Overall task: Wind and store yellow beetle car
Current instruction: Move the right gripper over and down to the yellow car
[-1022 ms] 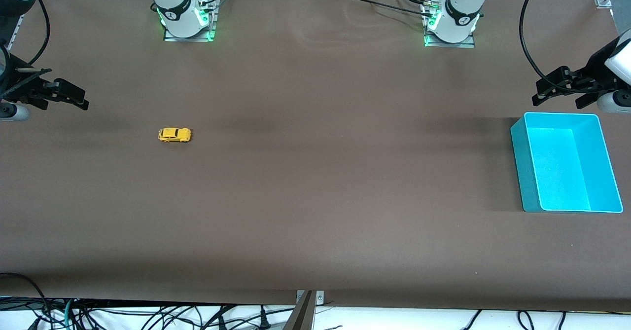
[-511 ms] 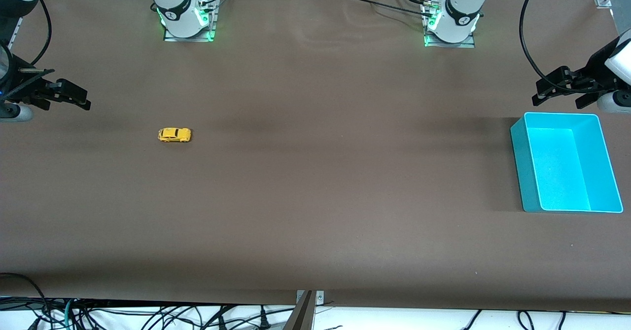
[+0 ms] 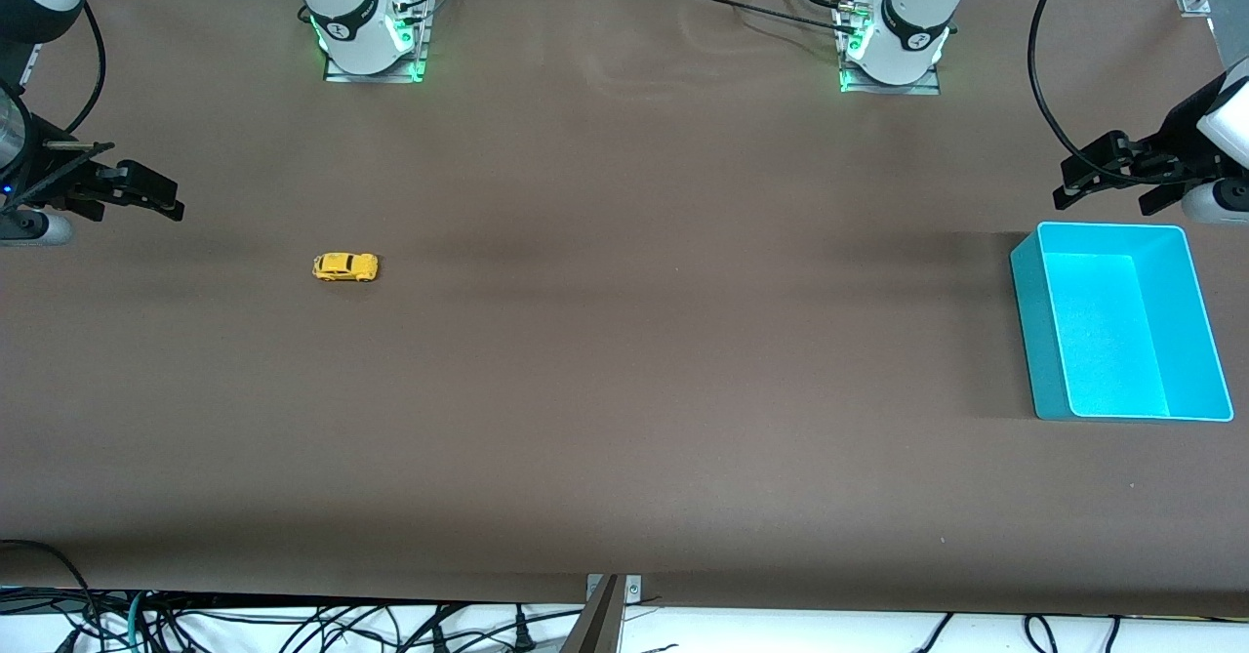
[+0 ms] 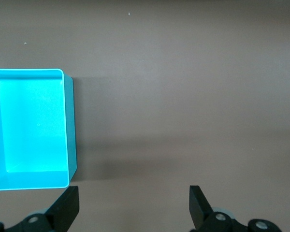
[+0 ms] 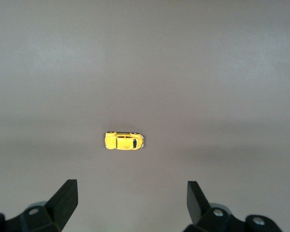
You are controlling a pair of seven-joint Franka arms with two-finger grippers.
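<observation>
The right claw (image 3: 156, 194) has edged a little toward the car (image 3: 345, 266) over the past second, creeping along the right arm's end of the surface (image 3: 624, 389) while everything else stays put. It reads as the opening of the approach: the task has barely begun, with the toy neither wound nor stored.

The car sits on its wheels on the bare surface, toward the right arm's end, well apart from the bin (image 3: 1025, 321) at the left arm's end. In the right wrist view the car (image 5: 124, 140) lies between and ahead of the spread fingers (image 5: 65, 198), so the claw looks roughly lined up on it but is far short of contact.

The right claw hangs above the surface with its jaws fully apart and nothing in them, pointing almost straight down. The left claw (image 3: 1112, 170) waits, jaws just as wide and empty, hovering just off the bin's farther rim; its wrist view shows the bin (image 4: 70, 125) empty.

The next move would seem to call for a long reach and a careful descent, since the toy is tiny against the wide jaws and could roll if nudged.
</observation>
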